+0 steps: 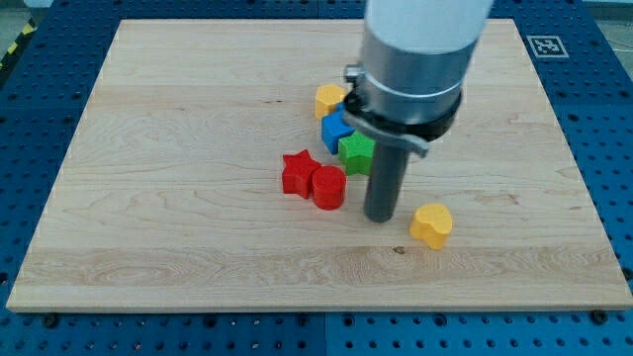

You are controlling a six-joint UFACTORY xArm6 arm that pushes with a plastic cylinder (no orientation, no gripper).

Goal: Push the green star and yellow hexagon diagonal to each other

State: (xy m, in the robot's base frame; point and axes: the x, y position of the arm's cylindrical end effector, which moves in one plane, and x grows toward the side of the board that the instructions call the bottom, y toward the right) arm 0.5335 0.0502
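The green star (pixel 355 151) lies near the board's middle, partly hidden behind the rod. The yellow hexagon (pixel 329 100) sits just above and to the left of it, with a blue block (pixel 336 130) between them. My tip (pixel 381 217) rests on the board just below and to the right of the green star, to the right of the red blocks and left of a yellow heart-shaped block (pixel 432 225).
A red star (pixel 298 172) and a red rounded block (pixel 328 187) sit side by side left of my tip. The arm's grey body (pixel 415 59) covers the board's upper middle. The wooden board (pixel 148 198) lies on a blue perforated table.
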